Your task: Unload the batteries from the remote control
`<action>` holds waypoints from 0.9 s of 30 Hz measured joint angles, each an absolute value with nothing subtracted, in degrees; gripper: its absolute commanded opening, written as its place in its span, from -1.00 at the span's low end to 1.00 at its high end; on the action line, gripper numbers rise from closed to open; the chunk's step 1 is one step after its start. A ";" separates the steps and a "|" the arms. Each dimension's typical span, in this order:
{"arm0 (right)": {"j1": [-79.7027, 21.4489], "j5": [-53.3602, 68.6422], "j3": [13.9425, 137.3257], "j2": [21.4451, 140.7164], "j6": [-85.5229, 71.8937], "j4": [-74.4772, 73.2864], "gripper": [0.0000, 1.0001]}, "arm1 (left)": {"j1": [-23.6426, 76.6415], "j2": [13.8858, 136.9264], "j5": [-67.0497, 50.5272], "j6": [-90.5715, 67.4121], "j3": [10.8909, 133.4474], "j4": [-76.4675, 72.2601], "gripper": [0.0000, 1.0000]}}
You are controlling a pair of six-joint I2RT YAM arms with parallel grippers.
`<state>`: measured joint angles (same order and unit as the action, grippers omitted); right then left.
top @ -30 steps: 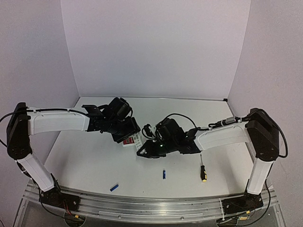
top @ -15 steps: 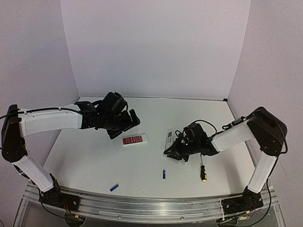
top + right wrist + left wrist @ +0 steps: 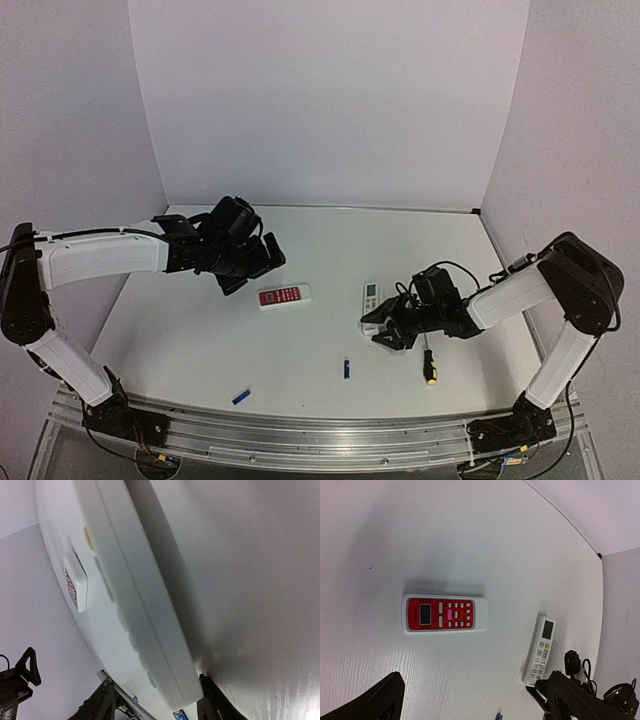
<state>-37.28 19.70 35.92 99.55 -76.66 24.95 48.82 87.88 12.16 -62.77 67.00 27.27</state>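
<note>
1. the white remote control lies flat on the table, a bit right of the middle. its buttons & little screen face up.
2. it runs front to back. the screen end is the far end, away from the arms.
3. the r gripper is low down at the near end of the remote. its fingers are apart & the end of the remote sits between them.
4. in the r wrist view a gap shows by one finger. the other tip is right up by the remote's corner, can't tell if it touches.
5. the 2 blue batteries are out, lying on the table. one is in front of the remote, near it. the 2nd one is well off to the left, near the front edge.
6. a screwdriver w/ a black & yellow handle lies just in front of the r gripper. the handle end is toward the front edge.
7. a red remote lies flat & face up, left of the white one. they don't touch. it lies sideways.
8. the l gripper hangs in the air just left of the red remote. its fingers are wide apart w/ nothing in them.
</note>
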 measured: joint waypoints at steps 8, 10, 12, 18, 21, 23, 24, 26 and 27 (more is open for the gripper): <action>-37.15 17.90 31.64 89.88 -77.71 20.88 0.47 | 47.74 87.88 12.25 -60.92 67.00 28.20 0.99; -37.15 16.44 32.02 86.32 -76.06 16.85 0.50 | 47.40 87.88 12.25 -60.00 67.00 28.76 0.99; -37.15 14.61 33.16 82.56 -73.04 11.10 0.54 | 47.03 87.88 12.23 -58.87 67.00 29.10 0.99; -37.15 10.16 40.71 75.68 -60.65 -5.46 0.68 | 45.58 87.75 12.37 -53.95 66.30 29.29 0.99; -37.17 4.42 41.54 71.47 -54.20 -12.12 0.80 | 43.81 85.80 12.43 -50.83 62.30 26.98 0.99; -37.14 -0.94 41.58 68.46 -50.00 -16.40 0.96 | 40.81 82.70 12.29 -48.82 57.81 24.95 0.99; -37.13 -4.44 41.58 66.71 -47.23 -18.67 0.96 | 38.94 80.91 12.44 -47.89 55.57 24.06 0.99; -36.41 -10.85 41.39 63.48 -42.62 -21.56 0.97 | 33.21 75.91 12.82 -45.21 50.34 21.66 0.99; -35.49 -13.38 41.11 62.01 -40.29 -22.33 0.97 | 30.11 73.35 13.04 -43.94 48.03 20.48 0.99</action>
<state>-35.49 -13.38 41.11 62.01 -40.29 -22.33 30.11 73.35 13.04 -43.94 48.03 20.48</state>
